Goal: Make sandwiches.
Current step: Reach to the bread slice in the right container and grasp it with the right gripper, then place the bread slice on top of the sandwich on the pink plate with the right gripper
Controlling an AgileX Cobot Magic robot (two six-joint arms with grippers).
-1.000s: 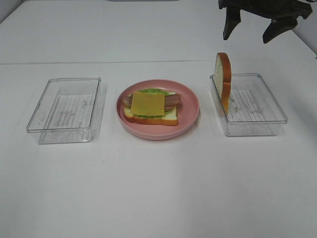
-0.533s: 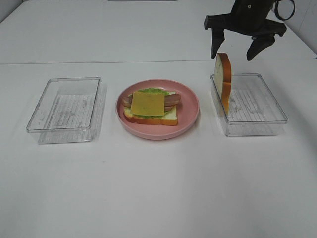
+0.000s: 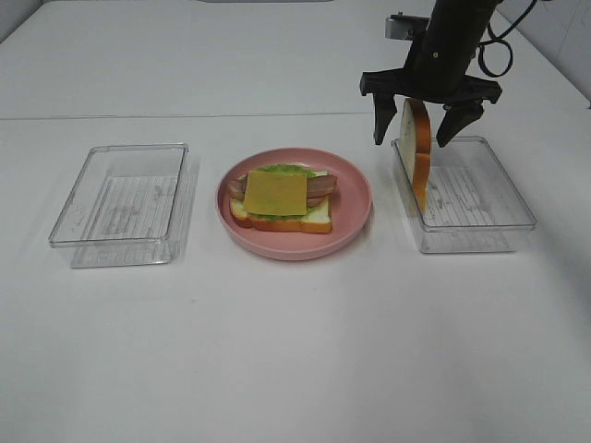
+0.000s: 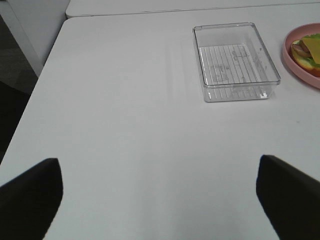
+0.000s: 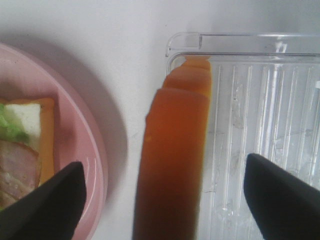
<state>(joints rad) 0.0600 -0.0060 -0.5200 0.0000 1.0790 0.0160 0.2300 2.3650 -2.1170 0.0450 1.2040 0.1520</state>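
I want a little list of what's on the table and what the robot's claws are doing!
plate: pink plate in the middle, holding bread, lettuce, bacon and cheese
top bread slice: bread slice standing on edge against the left wall of the right tray
left tray: left tray, nothing in it
right claw: right claw open, straddling the upright slice
left claw: left claw open, over bare table

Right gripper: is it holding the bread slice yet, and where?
Nothing is held. The right gripper is open, jaws either side of the upright bread slice leaning in the tray.
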